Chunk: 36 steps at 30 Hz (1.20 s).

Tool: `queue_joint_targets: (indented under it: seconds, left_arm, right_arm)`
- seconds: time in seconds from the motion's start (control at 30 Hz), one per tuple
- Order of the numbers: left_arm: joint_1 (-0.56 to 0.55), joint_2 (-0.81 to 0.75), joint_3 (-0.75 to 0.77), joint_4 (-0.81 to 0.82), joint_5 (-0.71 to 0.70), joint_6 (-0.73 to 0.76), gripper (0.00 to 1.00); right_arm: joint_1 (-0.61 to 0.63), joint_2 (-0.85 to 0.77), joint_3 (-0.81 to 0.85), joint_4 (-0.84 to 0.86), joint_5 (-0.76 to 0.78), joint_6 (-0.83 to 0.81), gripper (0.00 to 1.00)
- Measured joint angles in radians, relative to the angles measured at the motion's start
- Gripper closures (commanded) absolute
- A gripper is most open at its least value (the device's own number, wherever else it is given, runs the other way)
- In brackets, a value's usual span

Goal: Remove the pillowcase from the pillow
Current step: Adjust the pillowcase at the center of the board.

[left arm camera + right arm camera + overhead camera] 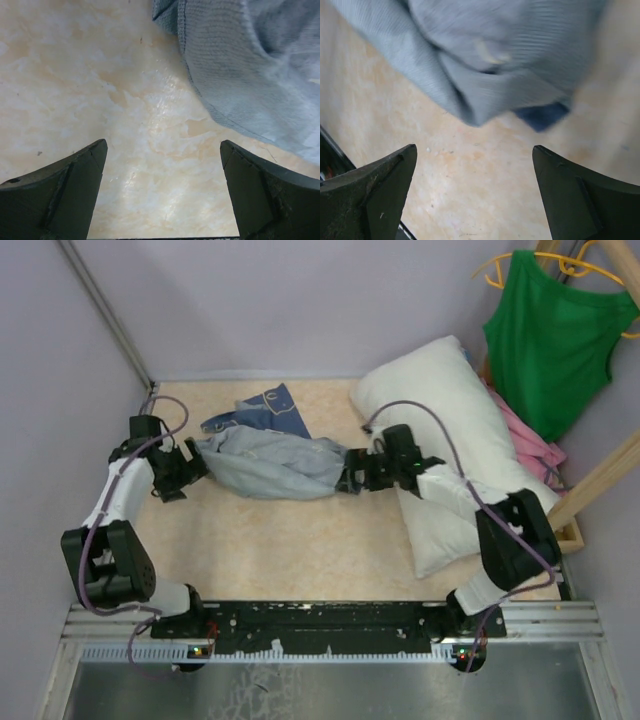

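— Lilac walls close in a marbled beige worktop (300, 560), seen from above. Where is the cloth?

— The pillowcase (270, 462) lies crumpled mid-worktop, pale face up, with a darker blue flap showing behind it. The pillow (450, 440) lies bare to the right of the pillowcase, near it but seemingly not touching, partly under the right arm. I'd judge the case is off.

— And the arms?

— The left pincer (190, 468) sits at the pillowcase's left end and the right pincer (352, 475) at its right end (one per end, likely so the cloth could be spread between them). Further right of the pillowcase, past the pillow, are a green tank top (555, 340) on a hanger and a pink garment (535, 445). Neither is in play.

— Left wrist view?

— The left pincer (163, 150) is spread wide with only bare worktop between its jaws. The pillowcase (240, 65) shows a stitched edge up and to the right, just clear of the fingertips.

— Right wrist view?

— Much the same. The right pincer (474, 150) gapes and holds nothing. The pillowcase (510, 55) is bunched just ahead of it, a dark blue corner poking out under the folds.

— Any writing?

— No brand or label I can read. The white marks on the dark flap are too small to make out.
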Motion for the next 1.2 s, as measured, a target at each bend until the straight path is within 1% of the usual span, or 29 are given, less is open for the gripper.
queue_joint_targets:
  seconds: [0.07,0.13,0.2,0.33,0.57,0.8,1.07,1.2]
  left_arm:
    - [0.046,-0.037,-0.03,0.035,0.057,-0.018,0.01]
    - [0.084,-0.052,-0.05,0.074,0.116,-0.037,0.03]
    - [0.107,-0.042,-0.071,0.113,0.167,-0.055,0.05]
    - [0.119,0.011,-0.114,0.18,0.239,-0.101,0.05]
    - [0.119,0.09,-0.127,0.303,0.292,-0.174,0.08]
    - [0.12,0.171,-0.116,0.401,0.339,-0.226,0.1]
    - [0.12,0.182,-0.114,0.521,0.423,-0.318,0.1]
    - [0.12,0.18,-0.114,0.573,0.445,-0.357,0.1]
  right_arm:
    - [-0.116,-0.114,-0.129,0.093,-0.011,0.101,0.02]
    - [-0.218,-0.175,-0.192,0.159,-0.01,0.179,0.01]
    - [-0.248,-0.175,-0.2,0.202,-0.015,0.233,0.02]
    - [-0.24,-0.119,-0.2,0.295,-0.037,0.342,0.03]
    - [-0.239,0.02,-0.199,0.43,-0.049,0.483,0.05]
    - [-0.235,0.105,-0.199,0.549,-0.08,0.559,0.06]
    - [-0.215,0.172,-0.198,0.649,-0.097,0.62,0.06]
    - [-0.206,0.178,-0.198,0.689,-0.114,0.657,0.06]
